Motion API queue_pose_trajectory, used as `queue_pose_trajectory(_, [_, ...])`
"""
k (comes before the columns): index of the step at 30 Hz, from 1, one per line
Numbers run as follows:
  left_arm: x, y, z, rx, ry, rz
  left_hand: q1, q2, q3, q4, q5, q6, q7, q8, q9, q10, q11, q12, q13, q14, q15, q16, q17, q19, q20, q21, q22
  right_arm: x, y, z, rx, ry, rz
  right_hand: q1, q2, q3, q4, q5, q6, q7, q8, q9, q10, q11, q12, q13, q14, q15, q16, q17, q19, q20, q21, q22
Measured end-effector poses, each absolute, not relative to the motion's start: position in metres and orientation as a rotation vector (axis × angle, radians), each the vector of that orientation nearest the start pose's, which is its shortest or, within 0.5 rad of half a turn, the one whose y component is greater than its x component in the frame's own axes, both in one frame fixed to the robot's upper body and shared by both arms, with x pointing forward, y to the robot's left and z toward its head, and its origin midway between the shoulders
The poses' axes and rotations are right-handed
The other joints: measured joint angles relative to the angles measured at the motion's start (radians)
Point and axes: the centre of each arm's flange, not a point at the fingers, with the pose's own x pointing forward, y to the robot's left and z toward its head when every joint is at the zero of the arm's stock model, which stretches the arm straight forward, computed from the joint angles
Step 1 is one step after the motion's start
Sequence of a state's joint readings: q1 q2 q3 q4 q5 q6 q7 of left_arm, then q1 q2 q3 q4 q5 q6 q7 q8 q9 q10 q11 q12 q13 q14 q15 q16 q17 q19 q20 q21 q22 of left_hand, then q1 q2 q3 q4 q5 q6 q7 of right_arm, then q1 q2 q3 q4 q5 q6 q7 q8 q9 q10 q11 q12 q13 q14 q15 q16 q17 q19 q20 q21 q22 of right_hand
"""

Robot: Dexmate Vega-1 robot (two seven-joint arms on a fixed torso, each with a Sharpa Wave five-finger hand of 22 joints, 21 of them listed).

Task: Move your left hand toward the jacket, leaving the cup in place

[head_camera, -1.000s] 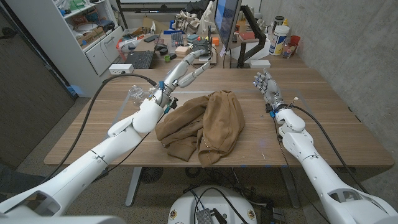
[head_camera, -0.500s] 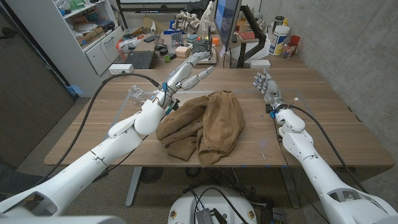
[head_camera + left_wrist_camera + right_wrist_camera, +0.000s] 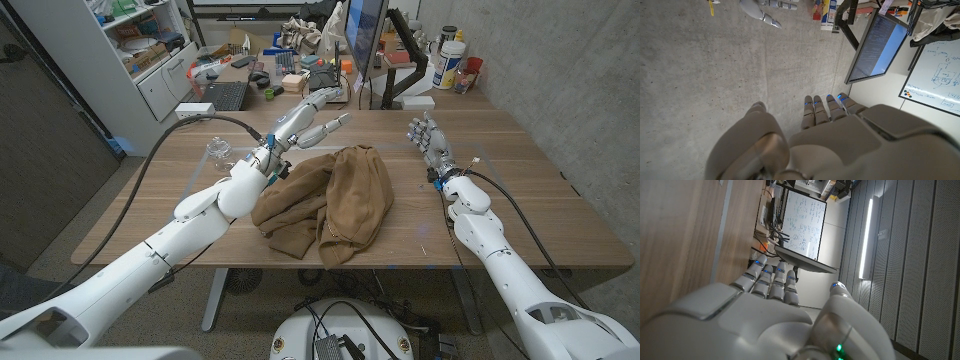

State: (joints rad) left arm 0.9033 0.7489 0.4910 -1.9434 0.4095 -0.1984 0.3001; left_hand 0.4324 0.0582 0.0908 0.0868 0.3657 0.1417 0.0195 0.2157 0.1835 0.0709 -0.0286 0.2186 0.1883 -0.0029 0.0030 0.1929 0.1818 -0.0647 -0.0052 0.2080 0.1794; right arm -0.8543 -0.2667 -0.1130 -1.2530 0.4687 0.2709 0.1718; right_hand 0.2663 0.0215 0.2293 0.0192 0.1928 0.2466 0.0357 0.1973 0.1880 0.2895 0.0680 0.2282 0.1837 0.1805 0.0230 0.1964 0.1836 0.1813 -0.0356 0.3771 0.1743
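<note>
A brown jacket (image 3: 328,200) lies crumpled in the middle of the wooden table (image 3: 540,215). My left hand (image 3: 305,121) hovers in the air above the jacket's far left edge, fingers stretched out and apart, holding nothing. A small clear glass cup (image 3: 219,151) stands on the table to the left of my left forearm, apart from it. My right hand (image 3: 427,139) stands at the table's right side, fingers straight and pointing away, empty. The left wrist view looks along my left hand (image 3: 830,140) toward the concrete wall, and the right wrist view shows my right hand (image 3: 765,310) beside the table (image 3: 680,225).
A thick black cable (image 3: 170,150) runs along my left arm. Behind the table stand a monitor (image 3: 364,35), a cluttered desk with a keyboard (image 3: 222,96) and a shelf unit (image 3: 140,45). A concrete wall (image 3: 570,60) closes the right side.
My left hand has moved to the right, above the jacket's far edge, away from the cup. The cup, the jacket and my right hand have stayed put.
</note>
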Motion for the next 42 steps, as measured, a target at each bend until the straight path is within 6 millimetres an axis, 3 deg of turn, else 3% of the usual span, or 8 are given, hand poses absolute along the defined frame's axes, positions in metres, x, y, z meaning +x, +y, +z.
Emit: queue_pose_trajectory(42, [0.503,0.128,0.046,1.241,-1.118,-0.163,0.004,0.004,-0.005,-0.005,0.000,0.005,-0.005,0.000,0.005,0.002,0.009,-0.008,0.000,0.000,0.000,0.000,0.002,-0.013,-0.005,-0.005,0.000,0.658,-0.291,-0.017,0.134,-0.671,0.202,0.000,0.000,0.000,-0.008,0.000,0.011,0.000,0.000,0.000,0.003,0.003,0.000,0.000,0.007,0.000,0.000,0.000,0.011,-0.004,-0.012,0.000])
